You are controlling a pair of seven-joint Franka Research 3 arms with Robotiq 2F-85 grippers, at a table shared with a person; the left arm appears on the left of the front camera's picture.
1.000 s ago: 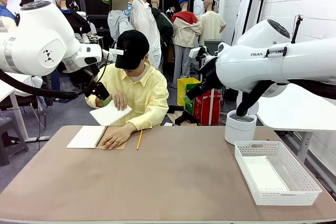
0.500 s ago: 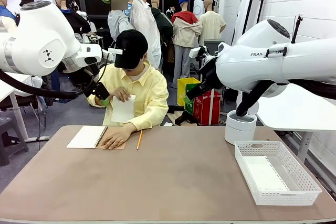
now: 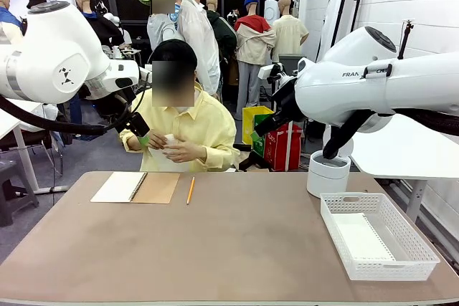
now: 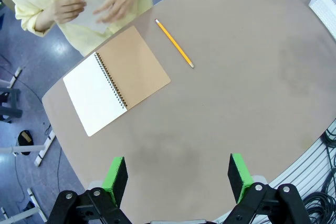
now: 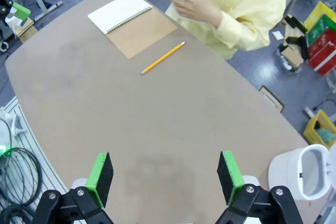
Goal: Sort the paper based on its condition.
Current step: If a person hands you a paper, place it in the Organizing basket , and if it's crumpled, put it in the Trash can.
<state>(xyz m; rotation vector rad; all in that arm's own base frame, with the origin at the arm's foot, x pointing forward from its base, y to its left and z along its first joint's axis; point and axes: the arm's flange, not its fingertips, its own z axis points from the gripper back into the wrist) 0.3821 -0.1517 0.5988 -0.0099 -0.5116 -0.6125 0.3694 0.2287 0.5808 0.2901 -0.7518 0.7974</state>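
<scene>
**benchbot:** Brown tabletop (image 3: pixel 237 249) is mostly bare: spiral notebook (image 4: pixel 116 78) open at the person's end, pencil (image 4: pixel 175 51) beside it, white basket (image 3: pixel 379 234) on the robot's right. The paper (image 4: pixel 90 9) isn't on the table at all; the person has it in both hands (image 3: pixel 172 150) at chest height.

**gripnerd:** Grippers?

**benchbot:** Left gripper (image 4: pixel 178 174) and right gripper (image 5: pixel 164 176) both hover above the table, jaws spread wide, nothing between them.

**gripnerd:** I'd guess a single sheet is featherlight, floppy and creases easily. Pinch a free edge or corner away from the person's fingers, gently.
</scene>
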